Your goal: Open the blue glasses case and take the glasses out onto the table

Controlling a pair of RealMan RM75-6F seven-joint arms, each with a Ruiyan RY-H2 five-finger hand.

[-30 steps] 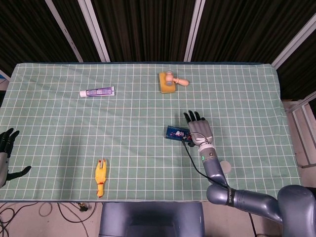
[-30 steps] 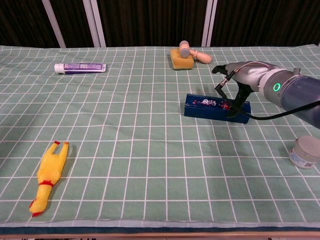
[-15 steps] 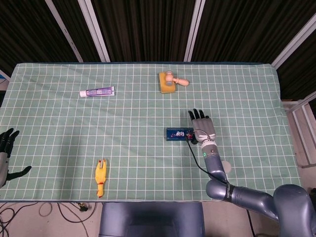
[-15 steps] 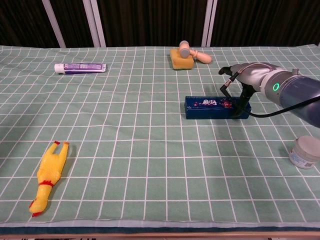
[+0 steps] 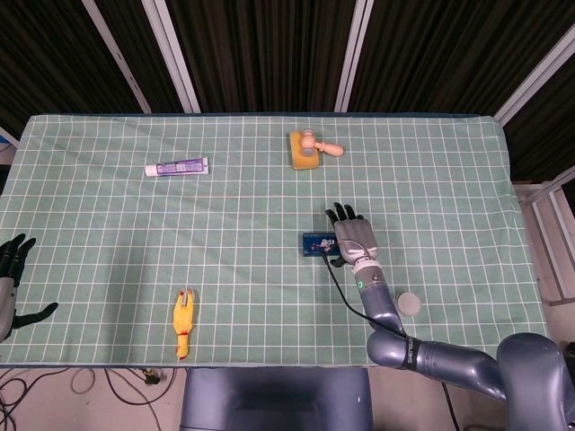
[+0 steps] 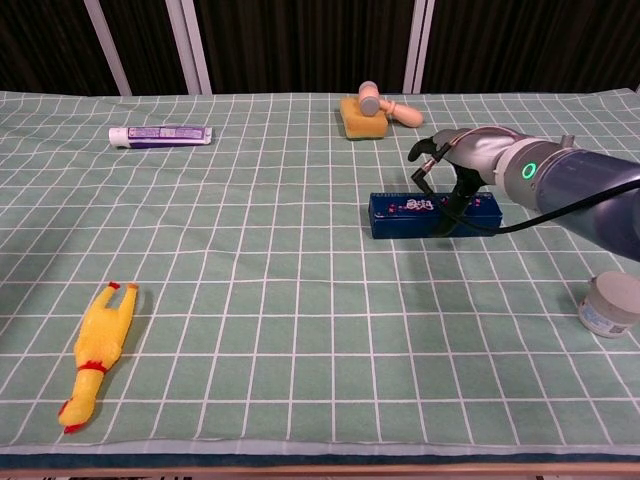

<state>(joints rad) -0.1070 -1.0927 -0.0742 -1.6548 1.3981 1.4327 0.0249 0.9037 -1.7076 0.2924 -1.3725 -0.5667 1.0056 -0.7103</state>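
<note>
The blue glasses case (image 6: 405, 215) (image 5: 314, 242) lies shut on the green checked cloth, right of centre, its long side parallel to the front edge. My right hand (image 6: 455, 170) (image 5: 352, 237) hovers over its right half. The fingers (image 6: 422, 158) are stretched out and spread past the far edge, and the thumb hangs down in front of the near face. Whether it touches the case I cannot tell. No glasses show. My left hand (image 5: 11, 274) sits at the table's left edge, fingers apart, holding nothing.
A yellow sponge (image 5: 302, 153) with a wooden mallet (image 6: 385, 105) on it lies at the back. A toothpaste tube (image 5: 177, 167) is back left, a yellow rubber chicken (image 6: 97, 350) front left, and a small white jar (image 6: 610, 303) front right beside the right forearm.
The case has swung from skewed to parallel with the table's front edge. My right hand has slid left along it, from the right end to over its right half.
</note>
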